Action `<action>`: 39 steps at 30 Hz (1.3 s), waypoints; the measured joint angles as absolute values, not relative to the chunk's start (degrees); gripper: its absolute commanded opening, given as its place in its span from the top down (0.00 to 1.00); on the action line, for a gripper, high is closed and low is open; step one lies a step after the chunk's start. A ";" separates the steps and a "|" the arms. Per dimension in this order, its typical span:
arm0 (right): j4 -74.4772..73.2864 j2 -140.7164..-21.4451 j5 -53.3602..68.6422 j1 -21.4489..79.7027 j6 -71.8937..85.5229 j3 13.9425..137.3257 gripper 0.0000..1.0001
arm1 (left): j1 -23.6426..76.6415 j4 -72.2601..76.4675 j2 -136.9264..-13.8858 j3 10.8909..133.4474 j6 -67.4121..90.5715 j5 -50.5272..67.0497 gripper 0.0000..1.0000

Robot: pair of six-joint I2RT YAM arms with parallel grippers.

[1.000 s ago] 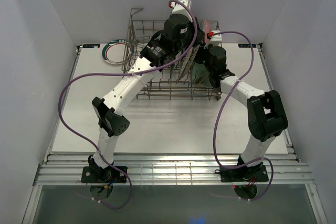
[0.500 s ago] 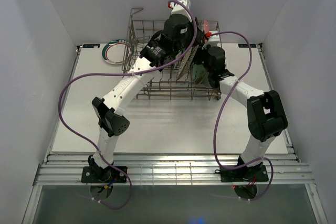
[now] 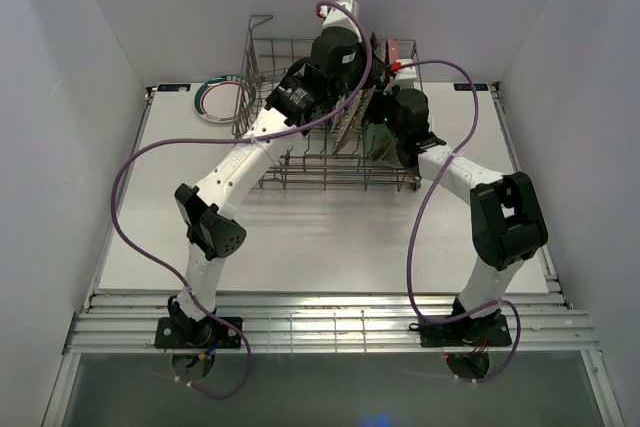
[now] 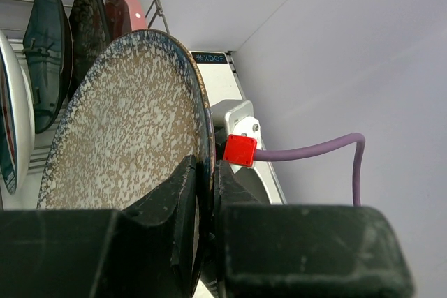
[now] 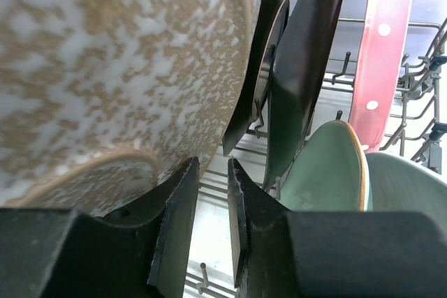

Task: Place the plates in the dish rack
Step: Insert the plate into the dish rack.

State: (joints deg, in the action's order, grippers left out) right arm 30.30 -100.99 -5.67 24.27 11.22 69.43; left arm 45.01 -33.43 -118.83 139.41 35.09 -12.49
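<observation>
The left end effector (image 4: 206,172) pinches the speckled plate (image 4: 126,123) by its rim, upright over the rack (image 3: 256,77) beside the slotted plates (image 4: 45,47). The right end effector (image 5: 213,169), fingers nearly pressed together on nothing, sits by the plate's lower edge. The next move, as I judge it, is to lower the plate between free tines and release. A rimmed plate (image 3: 214,99) waits on the desk (image 3: 330,237).
</observation>
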 measured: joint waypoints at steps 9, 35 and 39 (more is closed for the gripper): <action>29.69 -101.23 -5.65 24.49 10.57 69.71 0.69 | 44.31 -32.58 -118.83 136.81 36.10 -12.45 1.00; 24.51 -102.80 -5.02 24.51 8.60 73.73 0.70 | 43.16 -31.66 -118.30 134.52 38.26 -11.99 1.00; 24.51 -102.80 -4.95 24.49 8.62 73.71 0.70 | 43.07 -31.64 -118.30 134.52 38.44 -11.55 1.00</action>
State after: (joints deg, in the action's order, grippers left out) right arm 24.51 -102.80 -4.95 24.49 8.62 73.71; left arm 43.07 -31.64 -118.30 134.52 38.44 -11.55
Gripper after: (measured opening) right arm 0.299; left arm 0.211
